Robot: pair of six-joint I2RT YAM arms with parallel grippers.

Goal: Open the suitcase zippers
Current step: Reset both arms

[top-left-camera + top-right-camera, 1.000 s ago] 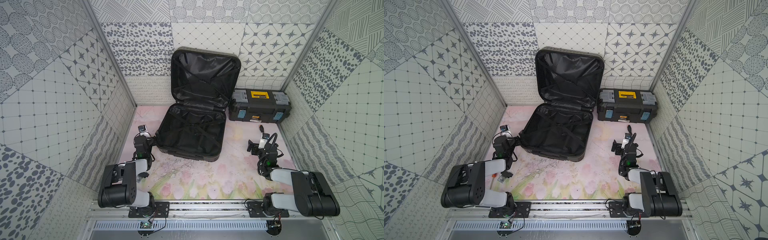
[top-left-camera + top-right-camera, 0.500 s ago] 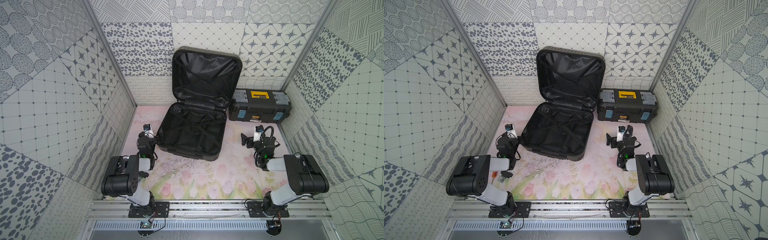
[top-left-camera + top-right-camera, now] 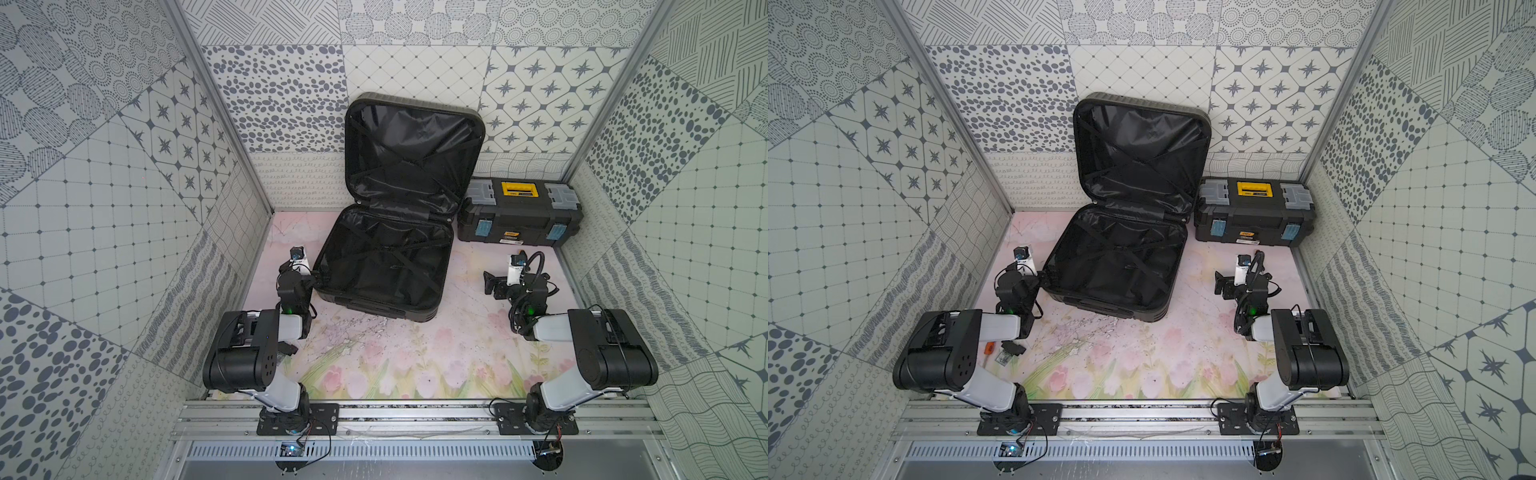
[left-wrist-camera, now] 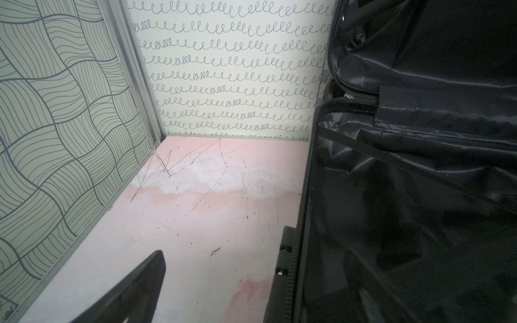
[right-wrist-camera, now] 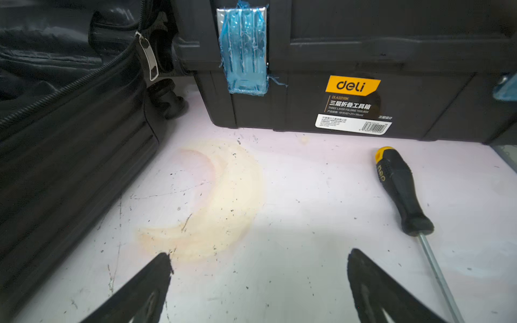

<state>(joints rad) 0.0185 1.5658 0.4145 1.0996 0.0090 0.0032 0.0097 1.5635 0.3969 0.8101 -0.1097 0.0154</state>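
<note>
Top view: the floral table (image 3: 415,357) carries the suitcase (image 3: 386,266) at centre-far. Its lower half lies flat, and its lid (image 3: 411,153) stands upright against the far wall, showing black lining and crossed straps. The black toolbox (image 3: 519,216) sits just right of the suitcase, against the same wall. The left gripper (image 3: 316,274) is at the case's near-left corner. In the left wrist view one finger (image 4: 134,288) shows with bare table between it and the rim, while its partner is lost against the dark lining, so the jaws read as spread and holding nothing. The right gripper (image 5: 258,260) hovers over bare table between case and toolbox, jaws wide and empty. A screwdriver (image 5: 400,190) lies just right of it, in front of the toolbox. The zippers (image 4: 302,201) run as a toothed track along the lower rim, with a silver pull (image 5: 149,60) hanging at the far-right corner. Since the halves are parted, the unzipping appears complete. What remains is probably a clean retreat, lifting the left jaws away from the rim before moving so that nothing catches the track or tips the lid.
</note>
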